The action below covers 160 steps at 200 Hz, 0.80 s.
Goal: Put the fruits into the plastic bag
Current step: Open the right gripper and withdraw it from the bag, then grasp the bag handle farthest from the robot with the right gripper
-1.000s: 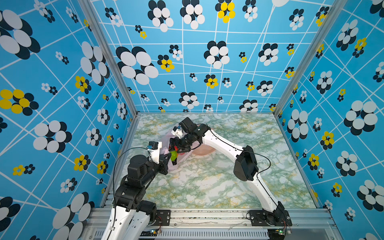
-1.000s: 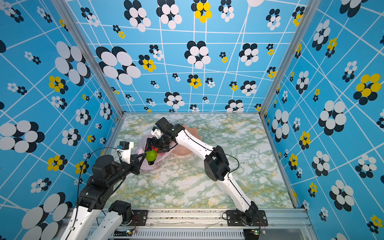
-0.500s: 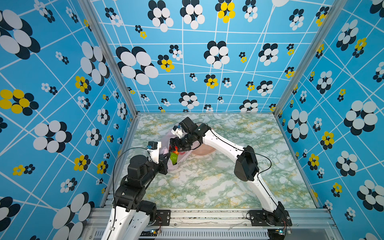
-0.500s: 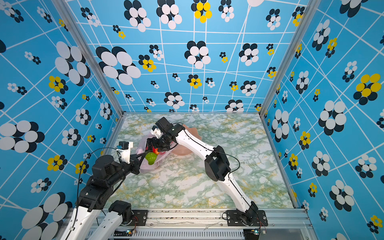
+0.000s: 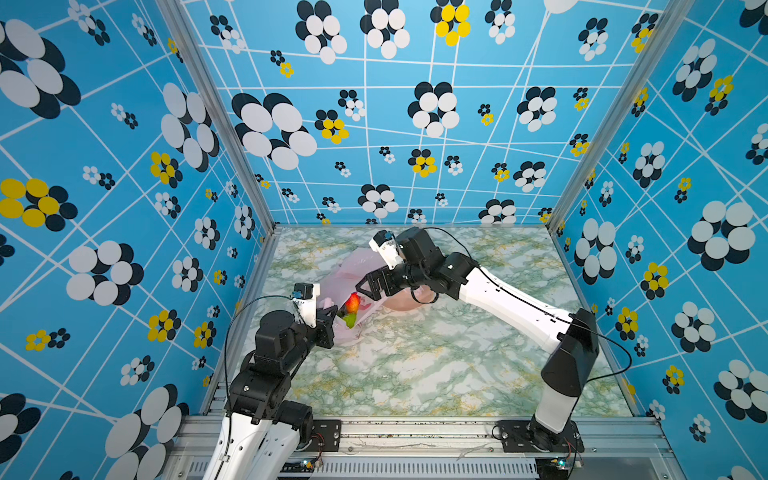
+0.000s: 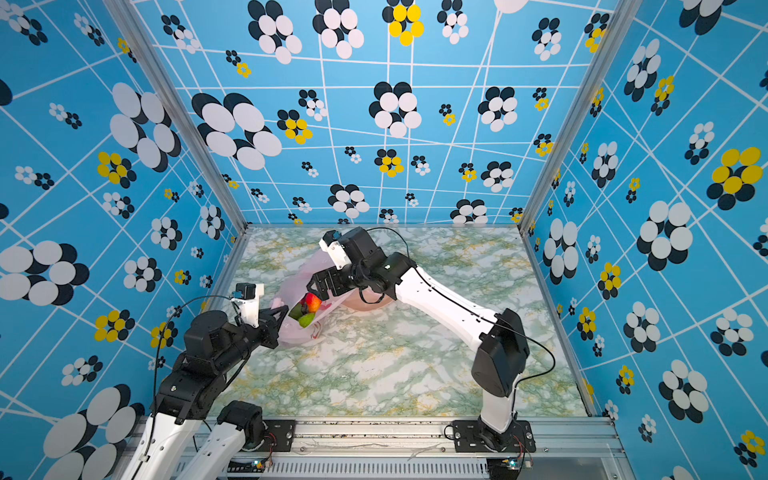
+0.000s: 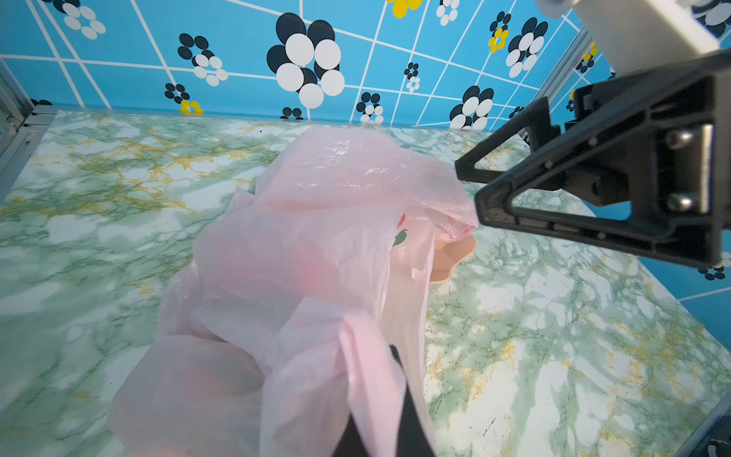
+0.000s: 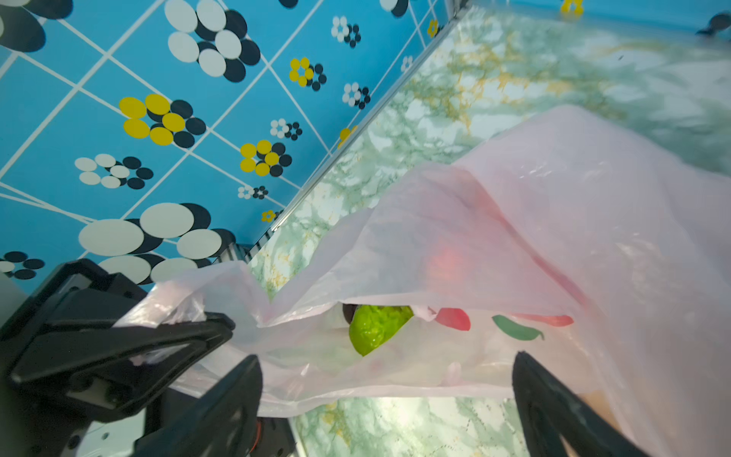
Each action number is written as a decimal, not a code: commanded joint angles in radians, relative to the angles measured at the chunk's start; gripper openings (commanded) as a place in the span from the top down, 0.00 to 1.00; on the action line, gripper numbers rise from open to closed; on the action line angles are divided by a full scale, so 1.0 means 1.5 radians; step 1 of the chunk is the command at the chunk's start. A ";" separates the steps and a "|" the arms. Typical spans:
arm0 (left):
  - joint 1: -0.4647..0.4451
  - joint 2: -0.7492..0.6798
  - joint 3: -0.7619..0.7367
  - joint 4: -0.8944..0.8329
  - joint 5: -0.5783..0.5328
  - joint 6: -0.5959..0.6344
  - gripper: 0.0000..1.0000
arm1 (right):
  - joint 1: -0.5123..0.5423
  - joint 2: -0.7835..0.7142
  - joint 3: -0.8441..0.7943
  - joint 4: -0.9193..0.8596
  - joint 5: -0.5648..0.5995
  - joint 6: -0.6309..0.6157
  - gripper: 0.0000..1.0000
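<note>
— So, left tool [image 6: 281, 312]?
— Pinched shut on the rim of the plastic bag [image 6: 297, 274], arm high over the desk [image 6: 395, 365].
— And opposite?
— My right tool [image 6: 313, 289] gapes wide, empty, arm stretched to the bag's mouth; fruits [image 6: 307, 309] sit inside.
</note>
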 commanded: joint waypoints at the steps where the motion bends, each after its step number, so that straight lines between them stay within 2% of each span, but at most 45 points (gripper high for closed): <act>1: 0.007 -0.007 0.005 -0.010 -0.011 0.010 1.00 | -0.006 -0.067 -0.134 0.224 0.087 -0.082 0.00; 19: 0.007 -0.008 0.005 -0.011 -0.013 0.011 1.00 | -0.006 -0.122 -0.272 0.420 0.102 -0.172 0.00; 27: 0.007 -0.007 0.004 -0.011 -0.013 0.010 1.00 | -0.006 -0.138 -0.326 0.500 0.133 -0.195 0.01; 45: 0.008 -0.006 0.004 -0.012 -0.014 0.011 1.00 | -0.013 -0.154 -0.391 0.587 0.196 -0.230 0.00; 85: 0.008 -0.005 0.004 -0.012 -0.018 0.011 1.00 | -0.063 -0.163 -0.415 0.511 0.213 -0.226 0.00; 112: 0.008 -0.003 0.005 -0.012 -0.018 0.010 1.00 | -0.093 -0.165 -0.431 0.465 0.187 -0.203 0.01; 160: 0.007 -0.003 0.004 -0.012 -0.018 0.011 1.00 | -0.105 -0.141 -0.444 0.404 0.140 -0.189 0.05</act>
